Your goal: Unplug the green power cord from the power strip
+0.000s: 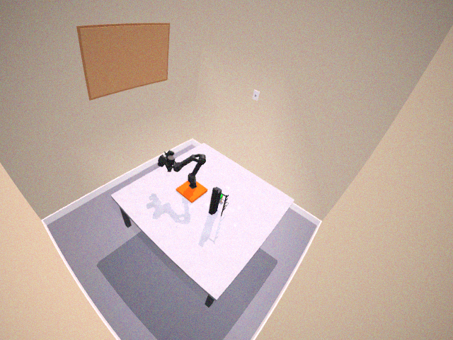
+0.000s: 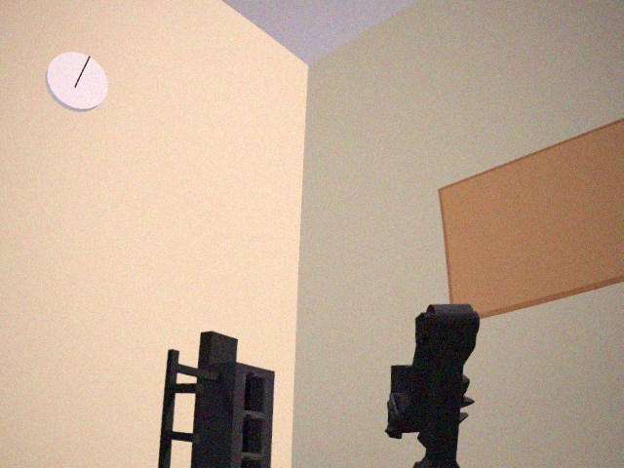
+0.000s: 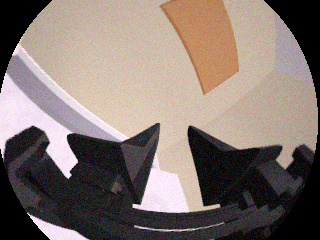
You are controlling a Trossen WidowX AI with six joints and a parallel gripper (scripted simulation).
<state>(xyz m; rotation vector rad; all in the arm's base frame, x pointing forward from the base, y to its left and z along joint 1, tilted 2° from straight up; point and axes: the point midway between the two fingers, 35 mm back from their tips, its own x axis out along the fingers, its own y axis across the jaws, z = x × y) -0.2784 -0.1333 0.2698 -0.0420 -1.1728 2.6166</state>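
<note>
A plain office-like room: bare beige walls, a brown rectangular cork board (image 1: 123,59), a small white wall outlet (image 1: 255,94), a round white wall clock (image 2: 77,81), grey floor, one white square desk (image 1: 252,205).

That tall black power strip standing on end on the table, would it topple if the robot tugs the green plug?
Probably. The power strip stands tall and narrow on the table, and the green plug sits near its top, so a sideways tug could tip it. It looks rigid.
</note>
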